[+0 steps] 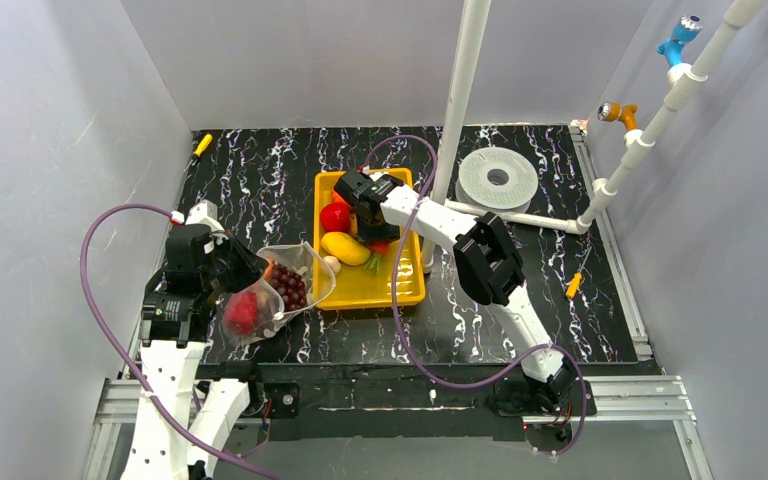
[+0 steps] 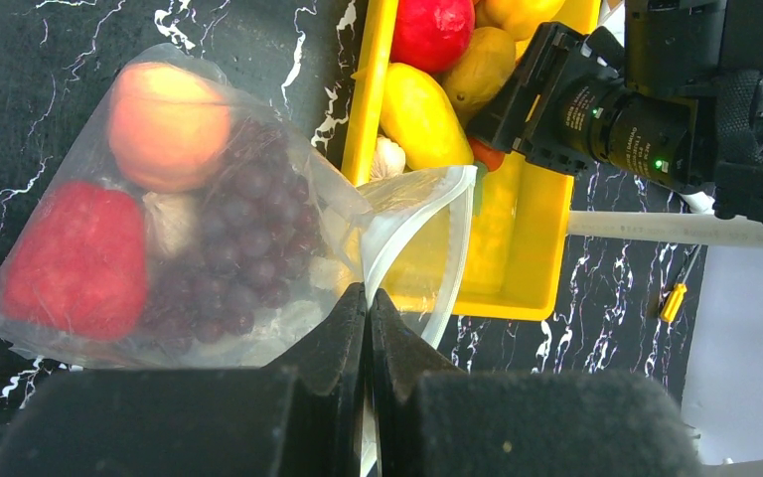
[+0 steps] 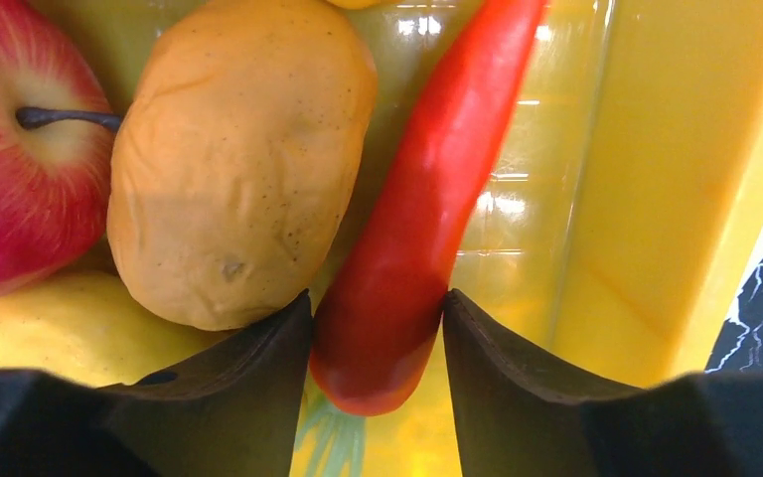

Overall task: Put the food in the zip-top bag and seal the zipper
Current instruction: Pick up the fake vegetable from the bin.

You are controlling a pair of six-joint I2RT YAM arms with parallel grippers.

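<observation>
The zip-top bag [image 1: 278, 290] [image 2: 189, 219] lies left of the yellow tray [image 1: 410, 290]. It holds purple grapes [image 2: 243, 248], a red fruit [image 2: 79, 258] and an orange peach [image 2: 167, 124]. My left gripper [image 1: 228, 275] [image 2: 368, 298] is shut on the bag's mouth edge, and the zipper [image 2: 427, 214] loops open toward the tray. Down in the tray, my right gripper [image 1: 375, 235] [image 3: 378, 318] is open, its fingers straddling a red chili pepper [image 3: 427, 199] that lies on the tray floor. Beside the pepper are a tan potato [image 3: 238, 149], a red apple [image 3: 20, 149] and a yellow fruit [image 1: 345, 247].
A white roll [image 1: 498, 180] and a white upright pole [image 1: 460, 90] stand to the right of the tray. Small yellow pieces lie at the back left [image 1: 202, 144] and right [image 1: 574, 286]. The tray wall [image 3: 656, 199] is close on the right gripper's right side.
</observation>
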